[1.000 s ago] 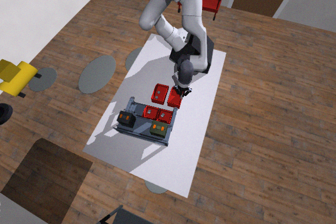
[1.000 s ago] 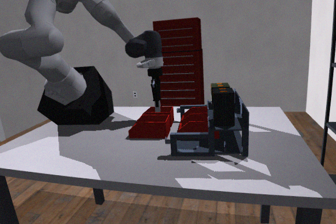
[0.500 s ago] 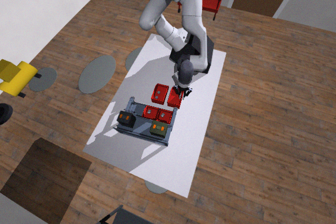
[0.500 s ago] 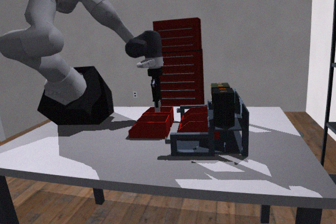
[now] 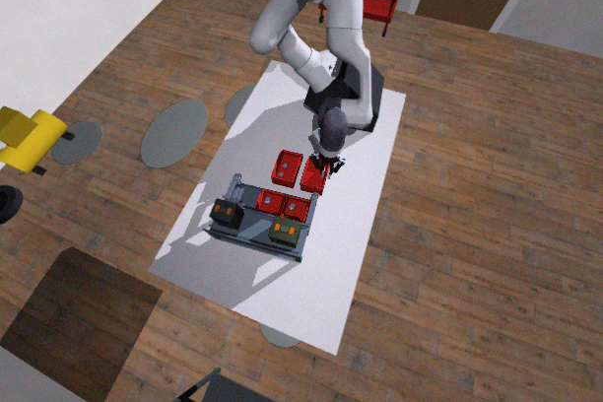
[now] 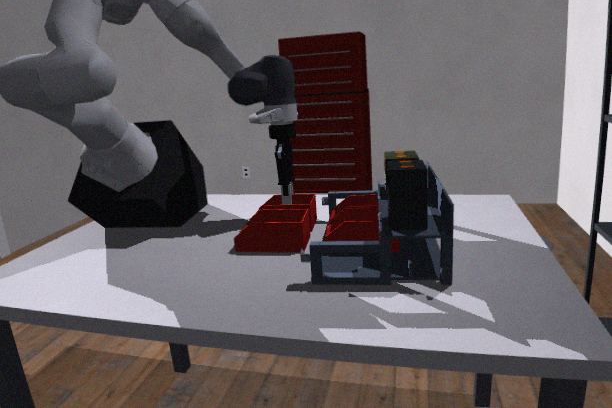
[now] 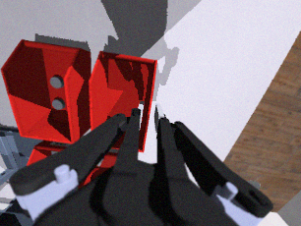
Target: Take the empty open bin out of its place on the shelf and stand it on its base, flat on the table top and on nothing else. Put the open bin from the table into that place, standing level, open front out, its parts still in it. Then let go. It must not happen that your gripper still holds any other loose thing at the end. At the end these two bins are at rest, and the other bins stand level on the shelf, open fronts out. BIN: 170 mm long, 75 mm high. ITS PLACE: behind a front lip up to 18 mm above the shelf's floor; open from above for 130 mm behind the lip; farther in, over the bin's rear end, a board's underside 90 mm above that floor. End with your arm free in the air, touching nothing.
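Observation:
The empty red bin (image 5: 309, 177) (image 6: 311, 202) (image 7: 110, 90) stands on the table, base down, beside the red bin with parts (image 5: 287, 166) (image 6: 272, 238) (image 7: 36, 98), which holds two grey round parts. My gripper (image 5: 326, 173) (image 6: 286, 198) (image 7: 149, 108) points down and is slightly open. Its fingertips are on either side of the empty bin's side wall in the wrist view, with narrow gaps. The shelf (image 5: 253, 227) (image 6: 350, 248) holds two more red bins, a left one (image 5: 268, 201) and a right one (image 5: 296, 208), each with a grey part. An uncovered place is left of them.
A black case (image 5: 227, 214) (image 6: 407, 198) and a green case (image 5: 285, 234) (image 6: 400, 154) stand on the shelf's upper board, behind the red bins. The shelf's side posts rise near its front corners. The two table bins stand close together, just in front of the shelf.

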### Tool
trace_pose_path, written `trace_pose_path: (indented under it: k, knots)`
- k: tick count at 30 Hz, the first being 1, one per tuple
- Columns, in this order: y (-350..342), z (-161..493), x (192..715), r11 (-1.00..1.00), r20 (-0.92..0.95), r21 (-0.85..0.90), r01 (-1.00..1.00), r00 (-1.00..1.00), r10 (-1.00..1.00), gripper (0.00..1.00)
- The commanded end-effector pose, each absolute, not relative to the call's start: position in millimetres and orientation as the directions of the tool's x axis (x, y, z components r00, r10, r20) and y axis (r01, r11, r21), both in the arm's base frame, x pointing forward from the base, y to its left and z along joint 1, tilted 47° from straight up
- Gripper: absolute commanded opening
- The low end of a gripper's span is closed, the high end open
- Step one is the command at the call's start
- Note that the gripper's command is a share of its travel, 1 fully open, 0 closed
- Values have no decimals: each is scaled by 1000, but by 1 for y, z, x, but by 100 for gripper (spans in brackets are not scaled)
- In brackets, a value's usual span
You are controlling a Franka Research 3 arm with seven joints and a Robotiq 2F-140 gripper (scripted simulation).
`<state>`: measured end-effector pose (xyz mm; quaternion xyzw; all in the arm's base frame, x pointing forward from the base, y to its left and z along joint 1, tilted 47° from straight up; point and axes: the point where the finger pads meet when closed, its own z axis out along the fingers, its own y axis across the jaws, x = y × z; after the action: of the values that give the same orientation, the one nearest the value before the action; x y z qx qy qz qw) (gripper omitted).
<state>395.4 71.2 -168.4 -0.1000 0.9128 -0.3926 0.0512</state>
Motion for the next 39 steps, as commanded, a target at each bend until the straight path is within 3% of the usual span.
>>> trace_pose_path:
  k: [1, 39]
  knots:
    - [72, -169, 396, 671, -14, -727, -147, -974, -228, 15]
    - [81, -161, 394, 671, -14, -727, -147, -974, -228, 15]
